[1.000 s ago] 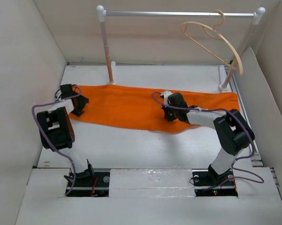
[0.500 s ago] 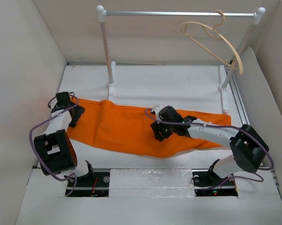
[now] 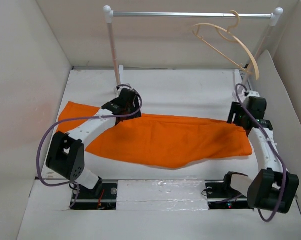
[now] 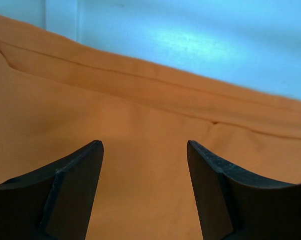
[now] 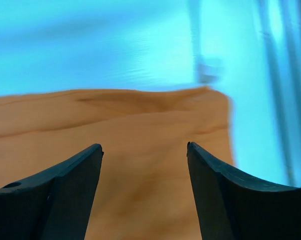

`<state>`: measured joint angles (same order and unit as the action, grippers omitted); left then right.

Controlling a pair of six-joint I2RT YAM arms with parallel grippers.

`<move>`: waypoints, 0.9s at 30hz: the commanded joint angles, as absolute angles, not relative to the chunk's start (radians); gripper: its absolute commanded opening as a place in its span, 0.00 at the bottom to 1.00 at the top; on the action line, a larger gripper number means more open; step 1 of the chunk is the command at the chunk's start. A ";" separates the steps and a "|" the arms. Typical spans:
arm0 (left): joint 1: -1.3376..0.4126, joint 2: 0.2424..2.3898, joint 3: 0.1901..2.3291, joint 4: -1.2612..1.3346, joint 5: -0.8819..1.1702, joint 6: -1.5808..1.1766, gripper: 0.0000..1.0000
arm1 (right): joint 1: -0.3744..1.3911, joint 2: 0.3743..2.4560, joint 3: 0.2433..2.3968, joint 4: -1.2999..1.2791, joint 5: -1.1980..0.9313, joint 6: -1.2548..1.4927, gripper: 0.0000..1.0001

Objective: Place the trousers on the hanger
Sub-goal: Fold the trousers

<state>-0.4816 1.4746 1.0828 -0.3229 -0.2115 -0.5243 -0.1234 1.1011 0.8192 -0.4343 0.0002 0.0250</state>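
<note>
Trousers (image 3: 165, 140), one pair, lie flat; one hanger (image 3: 254, 66) on the rail (image 3: 190, 15); left pincer (image 4: 145, 145) and right pincer (image 5: 145, 145) gape wide.

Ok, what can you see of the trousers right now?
The trousers are plain bright orange soft fabric, spread flat lengthwise across the table, slightly rumpled, a seam along the far edge. The left gripper is open over that edge left of the middle, the right gripper open over the right end; neither holds them. They are not on the hanger.
</note>
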 commanded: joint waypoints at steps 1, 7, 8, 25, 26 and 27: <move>-0.531 1.509 1.111 -0.370 -0.319 -0.457 0.64 | -0.279 1.159 0.882 -0.448 -0.058 -0.069 0.75; -0.505 1.462 0.990 -0.269 -0.247 -0.540 0.63 | -0.449 1.325 0.945 -0.402 -0.110 -0.087 0.79; -0.462 1.453 0.967 -0.214 -0.209 -0.555 0.62 | -0.465 1.341 0.924 -0.364 -0.208 -0.086 0.80; -0.006 1.517 0.773 -0.115 -0.024 -0.785 0.57 | -0.506 1.496 1.006 -0.236 -0.226 -0.014 0.00; -0.006 1.514 0.772 -0.118 -0.034 -0.785 0.57 | -0.506 1.496 1.044 -0.250 -0.163 -0.018 0.00; -0.006 1.509 0.773 -0.123 -0.044 -0.788 0.57 | -0.506 1.497 1.060 -0.261 -0.146 -0.018 0.00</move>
<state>-0.0204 1.5154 0.7872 -0.0959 0.0517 -0.7834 -0.4885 1.5398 0.9501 -0.3294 -0.3157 -0.0082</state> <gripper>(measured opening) 0.567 0.104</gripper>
